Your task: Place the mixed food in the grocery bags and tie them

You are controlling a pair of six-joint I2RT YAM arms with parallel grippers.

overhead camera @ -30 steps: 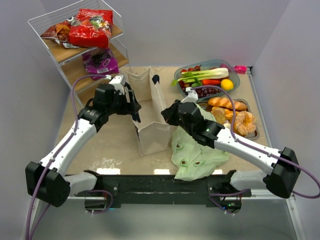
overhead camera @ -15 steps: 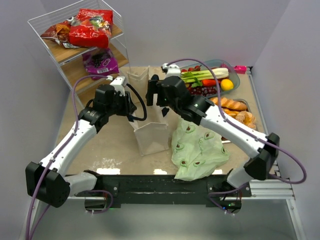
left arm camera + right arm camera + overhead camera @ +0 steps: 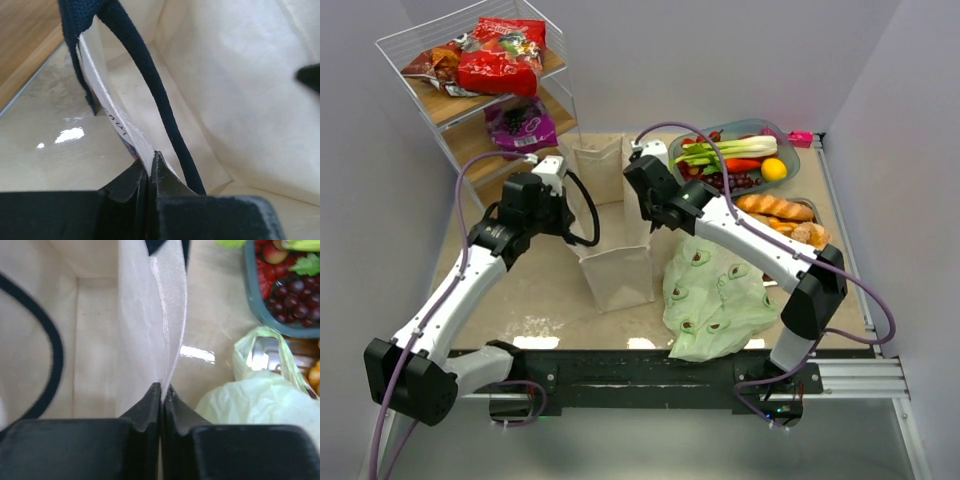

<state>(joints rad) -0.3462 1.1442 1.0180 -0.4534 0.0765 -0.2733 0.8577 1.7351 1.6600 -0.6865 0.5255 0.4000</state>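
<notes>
Wrist cams settle what the top view can't: my left gripper (image 3: 149, 165) is clamped on the left wall of the beige tote (image 3: 617, 270) beside its black handle (image 3: 165, 105), my right gripper (image 3: 161, 392) on the right wall. Top view: tote at centre of the table (image 3: 510, 290), green bag (image 3: 720, 300) toward its near edge (wall print unreadable).

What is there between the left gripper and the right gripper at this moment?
The open beige tote: the left gripper pinches one side wall, the right gripper the opposite wall. The top view shows it best.
</notes>
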